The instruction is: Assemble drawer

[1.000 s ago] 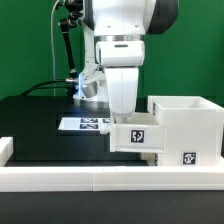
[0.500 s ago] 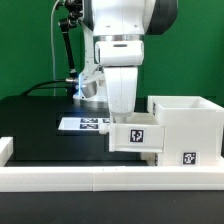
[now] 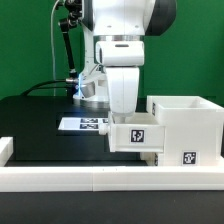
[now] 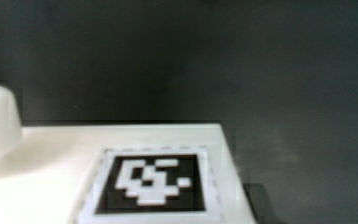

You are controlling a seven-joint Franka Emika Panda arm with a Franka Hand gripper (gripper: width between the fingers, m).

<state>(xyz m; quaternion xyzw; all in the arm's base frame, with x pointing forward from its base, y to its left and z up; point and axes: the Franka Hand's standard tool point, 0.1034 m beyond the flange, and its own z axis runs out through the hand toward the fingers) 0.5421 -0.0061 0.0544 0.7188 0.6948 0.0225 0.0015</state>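
Observation:
The tall white drawer housing [image 3: 188, 122] stands at the exterior view's right, with a marker tag low on its front. A shallow white tray [image 3: 135, 136] with a marker tag sticks out of the housing's side toward the exterior view's left. My gripper [image 3: 122, 112] hangs straight down at the tray's left end; its fingertips are hidden behind the tray's near wall. The wrist view shows the tray's white face and tag [image 4: 155, 181] close up over the black table, with no fingers in sight. A second tray sits pushed in below the first.
The marker board [image 3: 84, 124] lies flat on the black table just left of the tray. A low white rail [image 3: 90, 180] runs along the front edge. A black stand with cables [image 3: 66, 40] rises at the back left.

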